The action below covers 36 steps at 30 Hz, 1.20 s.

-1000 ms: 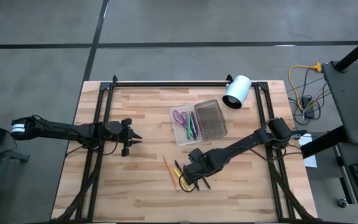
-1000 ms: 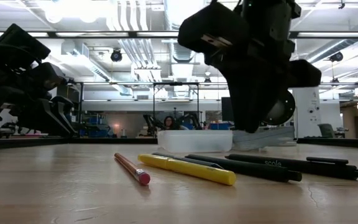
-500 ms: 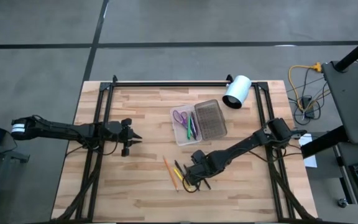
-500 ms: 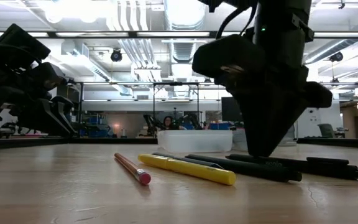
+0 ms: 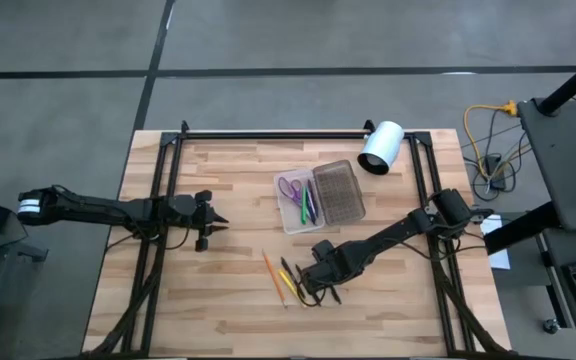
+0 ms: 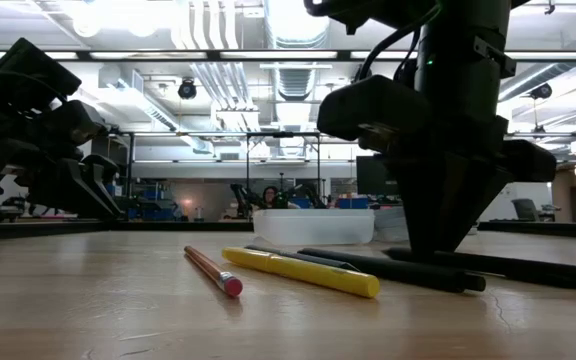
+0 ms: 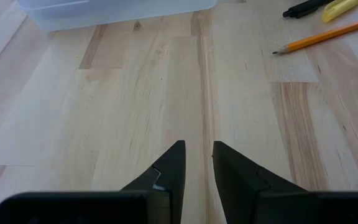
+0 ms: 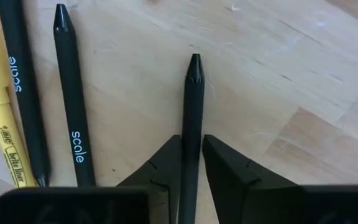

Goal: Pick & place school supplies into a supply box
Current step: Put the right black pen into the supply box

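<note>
I have the right gripper [image 8: 193, 163] down on the desk [image 5: 218, 200] near its front edge, fingers closing on a black pen [image 8: 192, 118] that lies flat between them. Two more black pens [image 8: 73, 99], a yellow highlighter [image 6: 303, 271] and an orange pencil [image 5: 272, 276] lie beside it. Half a second ago the gripper was just reaching the pens; now it sits lower. Supply box [image 5: 320, 195] mid-desk, holding purple scissors [image 5: 289, 186]. Left gripper [image 7: 196, 168] waits near the left edge, fingers slightly apart.
</note>
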Tool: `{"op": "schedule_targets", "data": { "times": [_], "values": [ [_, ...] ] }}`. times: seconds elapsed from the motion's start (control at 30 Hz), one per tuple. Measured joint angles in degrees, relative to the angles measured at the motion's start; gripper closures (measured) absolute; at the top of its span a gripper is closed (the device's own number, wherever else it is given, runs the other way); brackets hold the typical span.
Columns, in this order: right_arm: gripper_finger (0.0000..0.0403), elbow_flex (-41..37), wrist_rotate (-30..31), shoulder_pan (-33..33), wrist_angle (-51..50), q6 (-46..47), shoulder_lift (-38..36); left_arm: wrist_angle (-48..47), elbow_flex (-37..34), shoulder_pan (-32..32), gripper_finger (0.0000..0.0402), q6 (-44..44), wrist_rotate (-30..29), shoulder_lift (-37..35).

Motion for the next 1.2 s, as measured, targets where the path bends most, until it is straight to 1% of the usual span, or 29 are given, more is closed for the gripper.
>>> {"op": "schedule_targets", "data": {
  "times": [0.07,0.23,0.37,0.53,0.83,1.07,1.2],
  "values": [
    [0.0346,0.0,-0.1,0.0,-0.1,0.0,0.0,0.0,0.0,0.0,0.0335,0.0,0.0,0.0],
    [0.0383,0.0,-0.9,-0.1,-0.1,1.6,0.0,0.0,0.0,0.0,0.0335,0.0,0.0,0.0],
    [0.0385,1.0,-1.9,-0.6,-0.6,1.7,0.1,0.0,0.0,0.0,0.0335,0.0,0.0,0.0],
    [0.0387,3.5,-2.1,-1.6,-0.9,-1.1,0.5,0.0,0.0,0.0,0.0335,0.0,0.0,0.0],
    [0.0389,6.1,0.2,-4.4,-1.1,-8.9,0.3,0.0,0.0,0.0,0.0335,0.0,0.0,0.0],
    [0.0389,9.8,4.4,-7.4,-0.7,-15.1,-0.2,0.0,0.0,0.0,0.0335,0.0,0.0,0.0],
    [0.0390,11.8,4.6,-9.4,-0.6,-17.1,-0.2,0.0,0.0,0.0,0.0335,0.0,0.0,0.0]
  ]
}}
